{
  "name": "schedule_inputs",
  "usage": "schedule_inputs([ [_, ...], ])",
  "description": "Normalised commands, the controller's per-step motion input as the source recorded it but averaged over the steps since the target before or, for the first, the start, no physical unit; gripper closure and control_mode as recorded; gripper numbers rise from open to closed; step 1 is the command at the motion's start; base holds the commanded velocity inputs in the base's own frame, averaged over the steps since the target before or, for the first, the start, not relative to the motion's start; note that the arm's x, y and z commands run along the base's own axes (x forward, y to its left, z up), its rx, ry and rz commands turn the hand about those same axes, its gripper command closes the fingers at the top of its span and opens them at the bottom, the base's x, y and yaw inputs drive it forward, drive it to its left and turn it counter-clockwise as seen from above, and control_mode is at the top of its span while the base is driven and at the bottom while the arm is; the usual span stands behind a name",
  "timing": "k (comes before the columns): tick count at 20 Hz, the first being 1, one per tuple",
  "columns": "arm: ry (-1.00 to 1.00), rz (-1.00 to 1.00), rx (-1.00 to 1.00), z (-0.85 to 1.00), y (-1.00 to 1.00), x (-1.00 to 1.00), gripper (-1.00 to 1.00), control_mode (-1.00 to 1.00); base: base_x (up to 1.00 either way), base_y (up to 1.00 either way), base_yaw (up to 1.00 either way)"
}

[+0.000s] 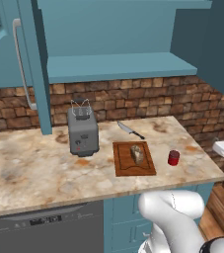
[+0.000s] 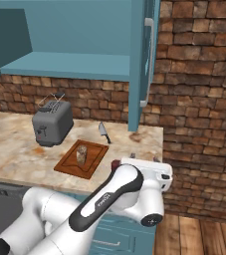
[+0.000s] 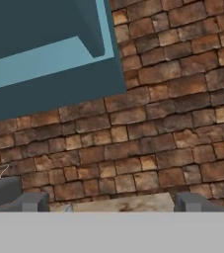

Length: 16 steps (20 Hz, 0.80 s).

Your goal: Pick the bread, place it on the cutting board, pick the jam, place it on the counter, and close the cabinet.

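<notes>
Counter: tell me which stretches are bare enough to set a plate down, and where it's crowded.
The counter is bare left of the toaster, out to the open cabinet door, and along the front edge below the toaster. It is crowded on the right: the knife, the cutting board with the bread and the jam sit close together.

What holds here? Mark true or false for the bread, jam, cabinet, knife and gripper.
1. The bread lies on the cutting board. True.
2. The jam stands on the cabinet shelf. False: it stands on the counter, right of the board.
3. The cabinet doors are shut. False: both stand open, showing the shelf.
4. A knife lies behind the board, near the brick wall. True.
5. The gripper holds the jam. False: it is open, holding nothing.
</notes>
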Motion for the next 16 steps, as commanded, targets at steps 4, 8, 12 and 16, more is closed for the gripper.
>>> schedule_inputs([
  [4, -0.02, 0.0, 0.0, 0.19, -0.01, -0.01, -1.0, -1.0, 0.0, 0.0, 0.0],
  [8, -0.01, 0.0, 0.0, 0.17, -0.01, 0.0, -1.0, -1.0, 0.0, 0.0, 0.0],
  [12, 0.0, 0.0, 0.01, 0.18, -0.01, 0.0, -1.0, -1.0, 0.0, 0.0, 0.0],
  [16, 0.0, 0.0, 0.01, 0.17, -0.02, 0.0, -1.0, -1.0, 0.0, 0.0, 0.0],
])
